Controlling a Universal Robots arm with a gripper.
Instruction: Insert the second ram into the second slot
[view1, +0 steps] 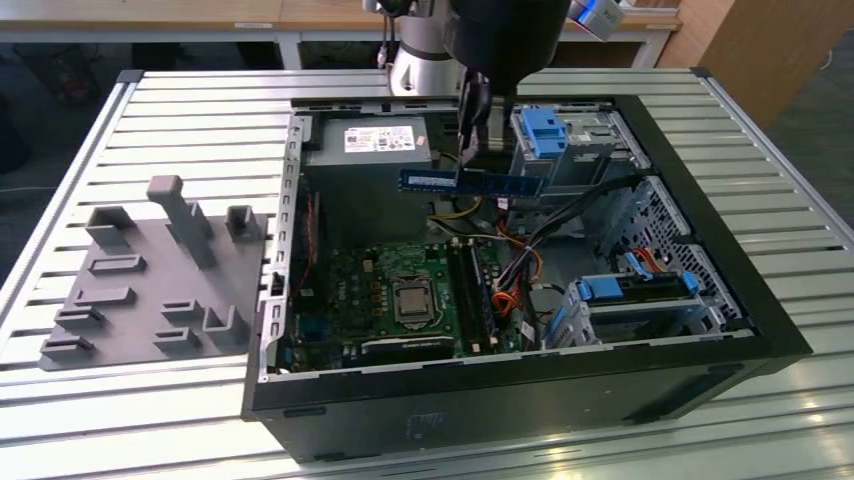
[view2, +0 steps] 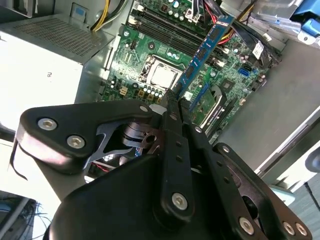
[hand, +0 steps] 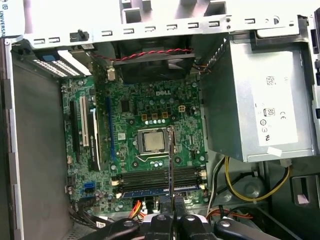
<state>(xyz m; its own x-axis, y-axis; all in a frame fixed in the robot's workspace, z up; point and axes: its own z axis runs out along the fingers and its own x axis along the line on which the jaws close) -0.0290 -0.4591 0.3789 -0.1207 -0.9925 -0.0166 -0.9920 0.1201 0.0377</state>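
The gripper (view1: 466, 160) hangs down from the arm into the far part of the open computer case (view1: 507, 405), its slim black fingers pinched tight on the second ram (view1: 474, 181). The second wrist view shows the grip plainly: the gripper (view2: 172, 97) clamps the blue stick near its middle, and one end of it juts out past the fingertips. In the exterior view the second ram lies level and lengthwise in the air, raised clear of the board. The grey power supply (view1: 367, 150) is just beside it on the exterior view's left, and a blue drive-bay clip (view1: 545, 130) is just beside it on the right. In the first wrist view the stick shows edge-on as a thin dark line (hand: 171, 160) running out from the gripper (hand: 171, 216) across the memory slots (hand: 157, 176). It is not seated in any of them. Nearer in the case lies the green motherboard (view1: 354, 290) with its processor socket (view1: 407, 298). Left of the case, a grey fixture plate (view1: 134, 290) rests on the slatted table (view1: 174, 110).
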